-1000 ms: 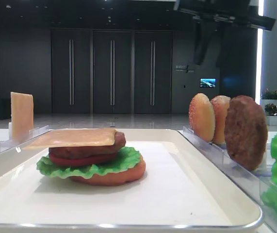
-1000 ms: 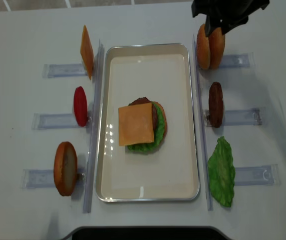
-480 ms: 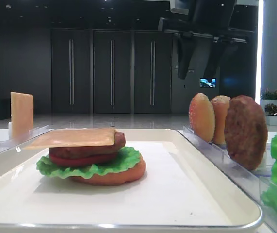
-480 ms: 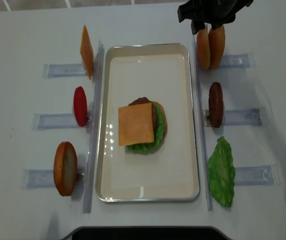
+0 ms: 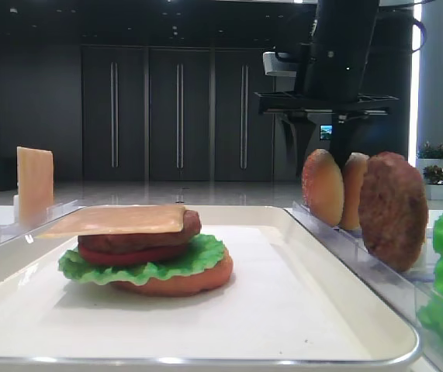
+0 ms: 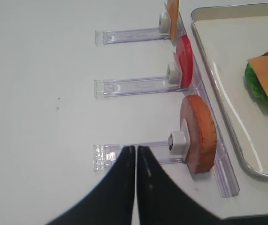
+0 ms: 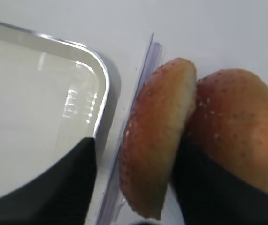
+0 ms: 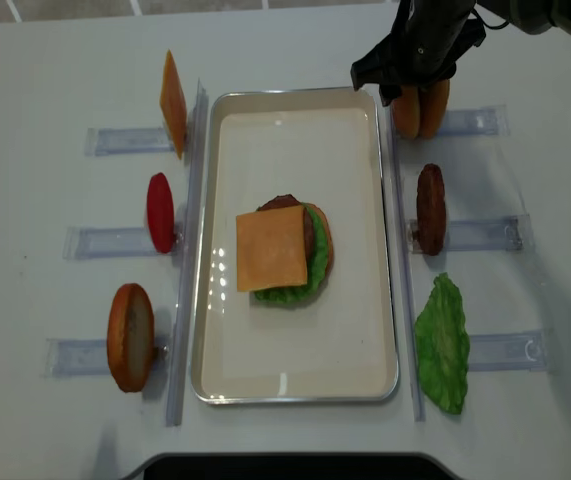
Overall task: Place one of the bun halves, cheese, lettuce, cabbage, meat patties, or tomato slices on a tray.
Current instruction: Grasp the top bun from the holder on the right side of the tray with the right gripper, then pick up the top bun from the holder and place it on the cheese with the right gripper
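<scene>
Two sesame bun halves stand on edge in a clear rack at the far right, one (image 8: pixel 408 110) nearer the tray and one (image 8: pixel 434 106) behind it. My right gripper (image 7: pixel 137 140) is open and straddles the nearer bun half (image 7: pixel 155 150); one finger (image 7: pixel 54 187) is on the tray side and the other (image 7: pixel 209 187) is wedged between the two halves. The cream tray (image 8: pixel 295 380) holds a stack topped by a cheese slice (image 8: pixel 271 248) over patty, tomato, lettuce and bottom bun. My left gripper (image 6: pixel 136 149) is shut and empty over the table, left of a flat bun (image 6: pixel 199 133).
Racks on the left hold a cheese slice (image 8: pixel 172 103), a tomato slice (image 8: pixel 160 212) and a flat orange-brown bun (image 8: pixel 130 337). Racks on the right hold a meat patty (image 8: pixel 430 208) and a lettuce leaf (image 8: pixel 443 343). Clear rails run along both long sides of the tray.
My right gripper has come down from above the rack onto the bun halves, and its fingers now stand on either side of the nearer one. The food has not moved.
</scene>
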`<state>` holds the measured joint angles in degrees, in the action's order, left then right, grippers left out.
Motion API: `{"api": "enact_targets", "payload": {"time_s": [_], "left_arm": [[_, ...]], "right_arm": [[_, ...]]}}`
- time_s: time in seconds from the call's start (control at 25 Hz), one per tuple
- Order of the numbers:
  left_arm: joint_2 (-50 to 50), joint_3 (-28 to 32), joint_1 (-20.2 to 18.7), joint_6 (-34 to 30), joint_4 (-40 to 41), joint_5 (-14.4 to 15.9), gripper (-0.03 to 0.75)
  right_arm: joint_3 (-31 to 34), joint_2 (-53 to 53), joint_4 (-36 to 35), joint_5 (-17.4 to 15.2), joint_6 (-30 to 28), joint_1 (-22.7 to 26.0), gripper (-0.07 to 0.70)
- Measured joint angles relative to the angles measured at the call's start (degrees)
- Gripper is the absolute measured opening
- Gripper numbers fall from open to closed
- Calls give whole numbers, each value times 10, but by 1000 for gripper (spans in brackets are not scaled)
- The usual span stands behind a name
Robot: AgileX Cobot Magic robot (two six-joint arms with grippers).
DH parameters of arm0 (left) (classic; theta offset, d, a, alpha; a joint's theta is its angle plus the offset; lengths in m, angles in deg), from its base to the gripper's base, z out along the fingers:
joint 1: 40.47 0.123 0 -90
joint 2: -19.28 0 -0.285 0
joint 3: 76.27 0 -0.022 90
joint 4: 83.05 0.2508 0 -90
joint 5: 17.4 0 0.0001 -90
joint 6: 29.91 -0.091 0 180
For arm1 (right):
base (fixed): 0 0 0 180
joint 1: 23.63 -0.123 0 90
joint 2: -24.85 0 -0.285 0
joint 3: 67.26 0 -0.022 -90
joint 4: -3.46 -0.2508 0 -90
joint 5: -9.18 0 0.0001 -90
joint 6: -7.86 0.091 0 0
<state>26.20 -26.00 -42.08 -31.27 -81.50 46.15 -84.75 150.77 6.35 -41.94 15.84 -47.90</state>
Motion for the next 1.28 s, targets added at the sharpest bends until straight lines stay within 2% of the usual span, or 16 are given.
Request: {"api": "enact_targets", "payload": {"time_s": [0.04, 0.12, 0.24, 0.48, 0.64, 0.76, 0.84, 0.96, 1.12, 1.28], "left_arm": [[0, 0, 0, 0, 0, 0, -1], [0, 0, 0, 0, 0, 0, -1], [0, 0, 0, 0, 0, 0, -1], [0, 0, 0, 0, 0, 0, -1], [0, 0, 0, 0, 0, 0, -1], [0, 0, 0, 0, 0, 0, -1], [0, 0, 0, 0, 0, 0, -1], [0, 0, 0, 0, 0, 0, -1], [0, 0, 0, 0, 0, 0, -1], [0, 0, 0, 0, 0, 0, -1]], "right_arm": [[-1, 1, 2, -1, 0, 0, 322], [-3, 1, 7, -10, 1, 0, 185], [-7, -5, 3, -26, 1, -2, 178], [-80, -52, -24, -125, 1, -4, 178], [-107, -76, -64, -168, 6, -5, 178], [-106, -76, -68, -185, 23, -23, 178], [-85, -86, -61, -184, 47, -46, 178], [6, -134, -59, -177, 87, -99, 178], [150, -206, -76, -112, 139, -175, 178], [192, -223, -110, -70, 146, -195, 178]]}}
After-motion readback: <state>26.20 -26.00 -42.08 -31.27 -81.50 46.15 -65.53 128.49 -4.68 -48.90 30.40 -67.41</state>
